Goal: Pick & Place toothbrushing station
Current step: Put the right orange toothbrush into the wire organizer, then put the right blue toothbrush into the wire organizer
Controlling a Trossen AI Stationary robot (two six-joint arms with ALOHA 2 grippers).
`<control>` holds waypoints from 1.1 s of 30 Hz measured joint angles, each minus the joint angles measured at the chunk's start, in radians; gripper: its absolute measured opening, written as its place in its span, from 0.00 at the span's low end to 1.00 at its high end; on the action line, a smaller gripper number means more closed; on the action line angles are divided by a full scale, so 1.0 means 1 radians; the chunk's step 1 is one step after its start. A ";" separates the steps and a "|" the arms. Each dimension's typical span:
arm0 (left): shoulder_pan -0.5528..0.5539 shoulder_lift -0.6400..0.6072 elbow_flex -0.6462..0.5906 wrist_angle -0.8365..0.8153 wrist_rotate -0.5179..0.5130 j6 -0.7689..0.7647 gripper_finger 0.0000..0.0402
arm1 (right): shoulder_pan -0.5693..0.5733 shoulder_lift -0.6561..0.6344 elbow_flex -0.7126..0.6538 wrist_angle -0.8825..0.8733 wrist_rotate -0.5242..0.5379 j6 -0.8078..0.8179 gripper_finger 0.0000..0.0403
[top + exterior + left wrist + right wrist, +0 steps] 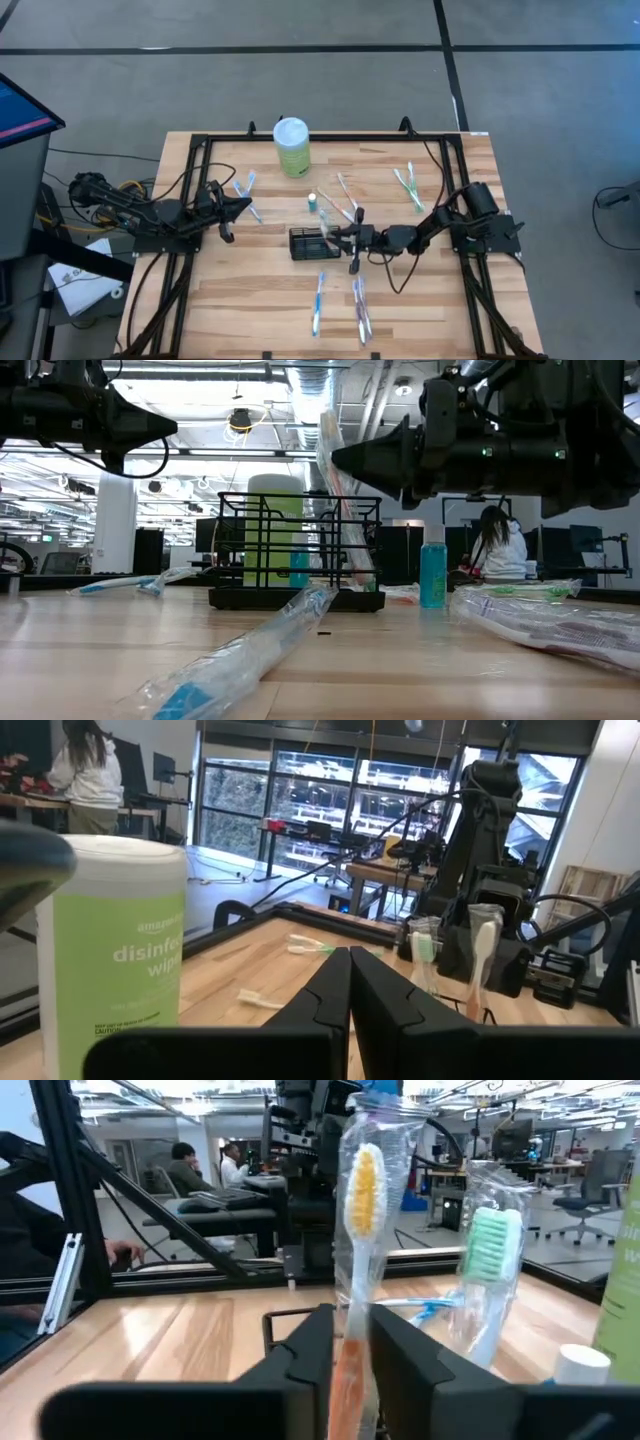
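Toothbrushing station (309, 243) sits about mid-counter in the high view, a small black wire caddy, with the right pincer (352, 238) parked right at its right-hand edge. Left pincer (240, 205) waits well off to the left, near some wrapped brushes. A green wipes canister (291, 146) stands at the far edge of the counter (240, 300), and more packaged brushes lie scattered around.

Low view: the caddy (296, 550) stands upright on the wood, and a wrapped toothbrush (340, 480) rises tilted out of it, just beside the right pincer's tip.

Left wrist view: those fingers (330, 995) are clenched flat together on nothing, with the canister (125, 950) close by.

Right wrist view: an orange-handled toothbrush (362, 1230) in its plastic sleeve stands between the dark fingers (310, 1350). The jaws look parted a bit around it, so I can't tell if it's gripped or just let go. A green-headed brush (492, 1255) stands just beside.

My take: let the brush settle upright in its compartment, spread the jaws fully, then back straight out so the sleeve doesn't snag and tip the light caddy.
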 joint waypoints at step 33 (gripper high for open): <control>0.280 0.210 0.001 -0.013 -0.048 -0.273 0.23 | -0.063 -0.559 -0.046 -0.648 0.026 0.065 0.31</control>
